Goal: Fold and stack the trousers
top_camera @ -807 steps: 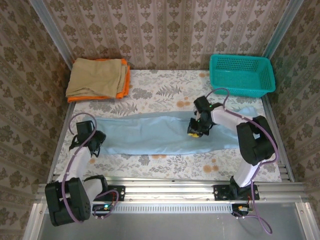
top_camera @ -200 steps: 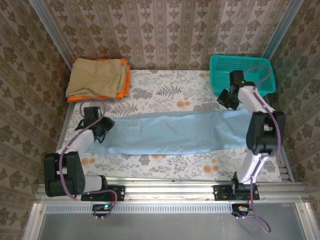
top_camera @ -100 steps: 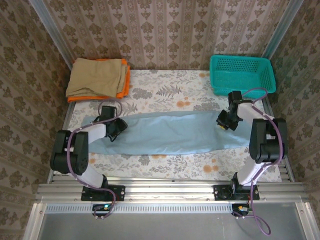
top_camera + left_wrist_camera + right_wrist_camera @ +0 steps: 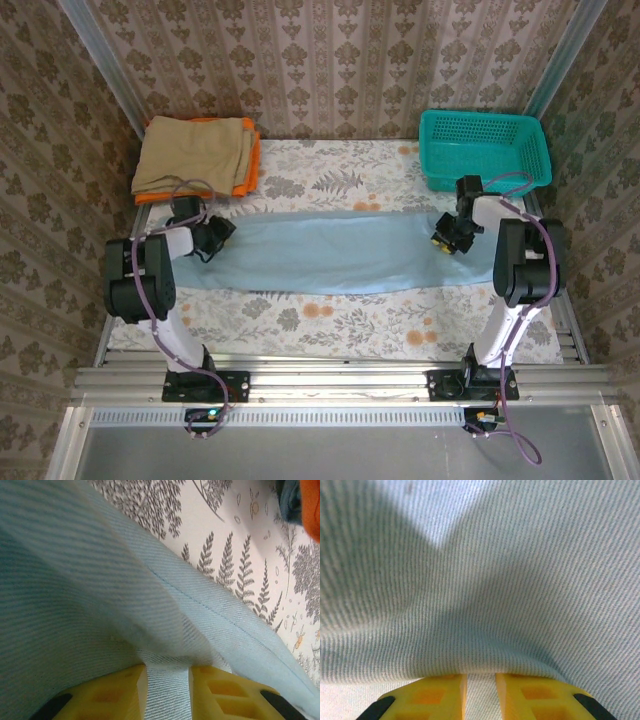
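Observation:
The pale blue trousers (image 4: 330, 250) lie stretched left to right across the middle of the table. My left gripper (image 4: 212, 238) is at their left end. In the left wrist view it (image 4: 165, 690) is part open around a fold of the trousers (image 4: 75, 580), which rise over its yellow fingers (image 4: 105, 695). My right gripper (image 4: 445, 238) rests on the trousers near their right end. In the right wrist view it (image 4: 481, 697) has its jaws a narrow gap apart, with the trousers (image 4: 495, 580) bulging ahead of them and cloth in the gap. Whether they pinch that cloth I cannot tell.
A tan folded cloth (image 4: 195, 152) lies on an orange folded cloth (image 4: 252, 175) at the back left. A teal basket (image 4: 485, 150) stands at the back right, just behind the right gripper. Bare floral table (image 4: 330, 320) lies in front of the trousers. Patterned walls close in three sides.
The right gripper came from beside the basket down onto the trousers' right end. The left gripper moved left and back with the left end, and the trousers now lie straighter and further back.

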### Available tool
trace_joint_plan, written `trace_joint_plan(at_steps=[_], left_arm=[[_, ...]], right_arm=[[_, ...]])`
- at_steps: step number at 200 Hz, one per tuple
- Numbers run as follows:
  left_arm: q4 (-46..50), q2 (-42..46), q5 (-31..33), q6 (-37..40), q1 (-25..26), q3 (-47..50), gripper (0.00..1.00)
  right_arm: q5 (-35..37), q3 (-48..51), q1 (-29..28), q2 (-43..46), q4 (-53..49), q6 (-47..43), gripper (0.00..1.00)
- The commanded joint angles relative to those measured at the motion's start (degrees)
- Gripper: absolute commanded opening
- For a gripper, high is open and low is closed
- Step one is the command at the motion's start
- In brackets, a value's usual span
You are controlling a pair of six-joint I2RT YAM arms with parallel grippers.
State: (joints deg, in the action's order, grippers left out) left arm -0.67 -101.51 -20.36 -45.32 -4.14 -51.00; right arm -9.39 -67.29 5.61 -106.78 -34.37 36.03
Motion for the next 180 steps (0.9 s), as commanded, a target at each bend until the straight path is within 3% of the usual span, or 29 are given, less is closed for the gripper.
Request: trace_joint_plan(at_steps=[1,43,82,97,131,180], left_arm=[[4.7,-2.3,6.8,2.9,-6.3,0.6,0.3],[8.5,-1.6,6.7,3.6,-12.8,-4.5,0.31],[14.7,7.6,7.7,4.7,-11.3,-7.4,0.34],[17.2,12.7,9.5,5.5,-5.4,-7.3,0.39],[18.7,17.1,11.9,6.1,14.2,-4.8,0.44],[13.8,5.3,12.6,3.5,33.1,-6.3,0.44]], right_arm=[[4.0,2.6,-0.1,0.3,-0.6,-0.2,0.26],[-2.6,9.1,-6.6,7.2,0.0,0.8,0.26],[-6.4,10.1,-12.3,11.0,-0.2,2.6,0.29],[-5.0,9.2,-12.0,12.6,-0.8,2.0,0.28],[-2.9,5.2,-10.2,14.5,-3.4,-0.8,0.29],[-1.2,4.2,-7.4,15.7,-3.9,-3.3,0.29]])
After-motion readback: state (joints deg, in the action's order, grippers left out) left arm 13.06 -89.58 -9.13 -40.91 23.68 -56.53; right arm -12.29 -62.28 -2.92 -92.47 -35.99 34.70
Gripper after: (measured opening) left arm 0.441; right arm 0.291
